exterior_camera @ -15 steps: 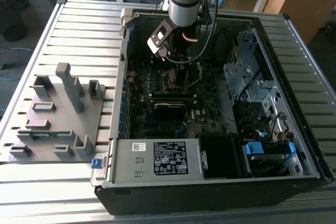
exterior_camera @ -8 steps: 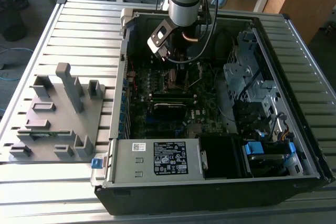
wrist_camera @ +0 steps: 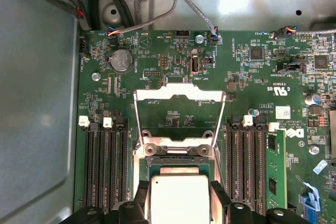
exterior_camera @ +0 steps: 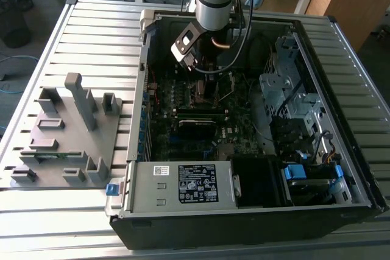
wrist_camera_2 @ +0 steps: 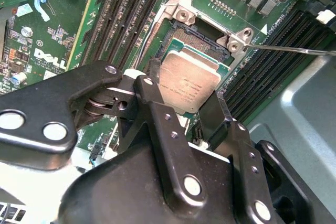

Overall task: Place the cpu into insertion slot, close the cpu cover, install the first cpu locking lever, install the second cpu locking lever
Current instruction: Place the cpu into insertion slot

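In both wrist views my gripper (wrist_camera_2: 184, 92) (wrist_camera: 179, 195) is shut on the cpu (wrist_camera_2: 190, 83) (wrist_camera: 178, 200), a silver-grey square chip with a black finger (wrist_camera_2: 151, 90) on either side. The chip hangs slightly tilted, just above the insertion slot (wrist_camera_2: 195, 39) (wrist_camera: 178, 165), whose dark contact field shows past the chip's edge. The cpu cover (wrist_camera: 180, 93) stands swung open behind the slot, its silver frame with the square window facing the camera. A thin locking lever (wrist_camera_2: 294, 50) sticks out sideways from the slot's corner. In the exterior view the gripper (exterior_camera: 204, 71) reaches down into the open computer case (exterior_camera: 140, 89).
Long black memory slots (wrist_camera: 105, 166) flank the socket on both sides, with a green card (wrist_camera: 273, 177) further out. Cables (wrist_camera: 157, 3) run along the case wall behind the board. A grey fixture (exterior_camera: 67, 132) stands on the slatted table at the exterior view's left.
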You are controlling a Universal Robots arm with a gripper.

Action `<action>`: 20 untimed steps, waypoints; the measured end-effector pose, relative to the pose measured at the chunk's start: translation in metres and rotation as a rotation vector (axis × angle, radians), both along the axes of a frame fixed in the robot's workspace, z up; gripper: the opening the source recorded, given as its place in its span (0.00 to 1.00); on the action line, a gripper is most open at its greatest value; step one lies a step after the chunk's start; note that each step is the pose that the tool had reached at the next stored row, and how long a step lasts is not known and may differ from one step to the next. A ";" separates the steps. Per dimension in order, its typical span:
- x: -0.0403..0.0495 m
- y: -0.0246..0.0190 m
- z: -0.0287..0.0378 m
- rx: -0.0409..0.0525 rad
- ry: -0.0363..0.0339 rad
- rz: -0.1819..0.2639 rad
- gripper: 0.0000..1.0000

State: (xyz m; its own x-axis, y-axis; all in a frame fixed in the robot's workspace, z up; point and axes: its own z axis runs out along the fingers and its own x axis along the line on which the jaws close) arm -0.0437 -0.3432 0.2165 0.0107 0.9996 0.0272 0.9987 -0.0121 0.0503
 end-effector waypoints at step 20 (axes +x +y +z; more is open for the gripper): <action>-0.0002 0.0000 -0.0103 -0.0246 -0.0001 0.000 0.54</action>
